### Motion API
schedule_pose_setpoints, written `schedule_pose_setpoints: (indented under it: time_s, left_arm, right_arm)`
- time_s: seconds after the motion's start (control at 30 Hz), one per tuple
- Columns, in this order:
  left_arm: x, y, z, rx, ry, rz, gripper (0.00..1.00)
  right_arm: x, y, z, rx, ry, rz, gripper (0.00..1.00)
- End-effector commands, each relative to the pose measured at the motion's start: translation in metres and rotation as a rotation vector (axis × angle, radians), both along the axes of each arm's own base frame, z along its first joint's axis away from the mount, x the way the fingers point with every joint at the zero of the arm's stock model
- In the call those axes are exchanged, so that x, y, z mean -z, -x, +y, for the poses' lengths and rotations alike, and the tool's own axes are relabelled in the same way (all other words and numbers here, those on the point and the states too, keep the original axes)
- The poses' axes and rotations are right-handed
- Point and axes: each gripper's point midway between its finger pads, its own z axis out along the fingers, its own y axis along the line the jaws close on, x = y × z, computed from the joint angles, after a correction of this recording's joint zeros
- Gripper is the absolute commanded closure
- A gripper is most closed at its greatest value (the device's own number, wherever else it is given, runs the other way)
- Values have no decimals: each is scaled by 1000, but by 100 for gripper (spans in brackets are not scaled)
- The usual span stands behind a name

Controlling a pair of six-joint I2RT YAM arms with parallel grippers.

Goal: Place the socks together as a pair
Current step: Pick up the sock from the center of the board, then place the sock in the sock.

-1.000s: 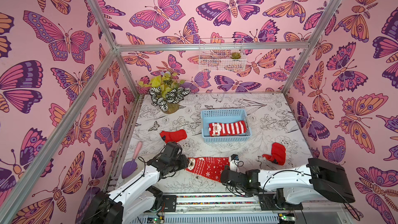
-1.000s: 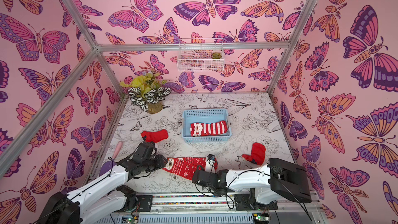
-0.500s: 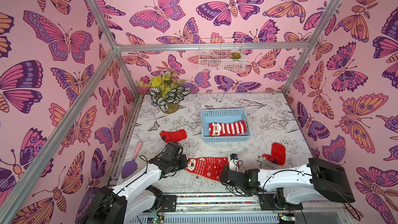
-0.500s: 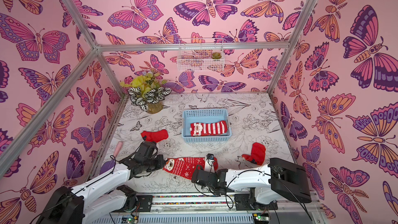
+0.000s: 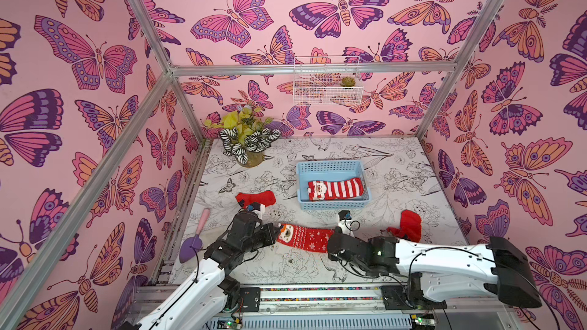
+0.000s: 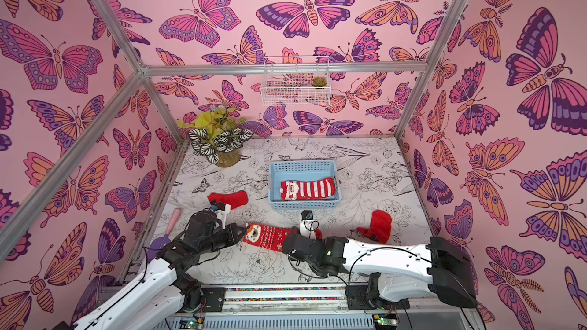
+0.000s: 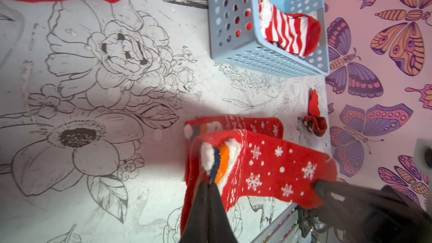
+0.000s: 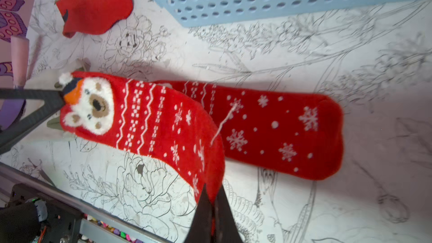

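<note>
Since the left gripper (image 7: 210,184) is pinched shut on the bear-face cuff and the right gripper (image 8: 213,198) on the other end, the snowflake sock (image 8: 149,122) hangs stretched between them along the tabletop's (image 5: 397,160) front edge, parallel to its twin sock (image 8: 280,132) lying partly underneath, a bit toward the back edge.

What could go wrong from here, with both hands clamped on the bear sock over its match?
1. The right hand pinches only a thin edge of the held sock, so it may slip out.
2. The held sock sits skewed over the lower sock, so releasing now would likely leave a crooked pair.
3. The left hand grips the cuff close to the cream glove; lowering there could snag it.
</note>
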Motion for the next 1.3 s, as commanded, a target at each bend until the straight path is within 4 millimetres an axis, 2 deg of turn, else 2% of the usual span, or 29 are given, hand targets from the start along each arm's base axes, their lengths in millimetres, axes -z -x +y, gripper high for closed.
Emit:
schedule_pose_setpoints:
  time_s: [0.0, 0.13, 0.27, 0.37, 0.7, 0.87, 0.9, 0.93, 0.97, 1.27]
  left_arm:
    - [-11, 7, -7, 17, 33, 3, 100]
    - [-9, 9, -10, 22, 3, -19, 100]
    - [0, 5, -12, 17, -19, -44, 100]
    - [1, -4, -16, 18, -26, -71, 100]
    - [24, -17, -25, 61, -96, -68, 100]
    - [27, -19, -32, 82, -84, -65, 100]
    - [27, -20, -33, 80, -85, -70, 100]
    - [40, -15, -28, 74, -107, -49, 100]
    - [45, -15, -26, 67, -116, -44, 100]
    - [58, -13, -30, 101, -144, -3, 100]
  right_arm:
    - [-4, -13, -34, -14, 125, -37, 100]
    - [1, -31, -61, 7, 149, 3, 100]
    - [9, -35, -73, 15, 154, 66, 100]
    - [17, -33, -72, 9, 164, 92, 100]
    - [45, -31, -70, 31, 190, 162, 100]
    - [60, -28, -79, 64, 212, 190, 99]
    - [62, -28, -79, 64, 207, 196, 99]
    - [63, -29, -79, 69, 204, 197, 99]
    - [64, -29, -80, 72, 204, 197, 99]
    - [69, -33, -79, 70, 208, 213, 98]
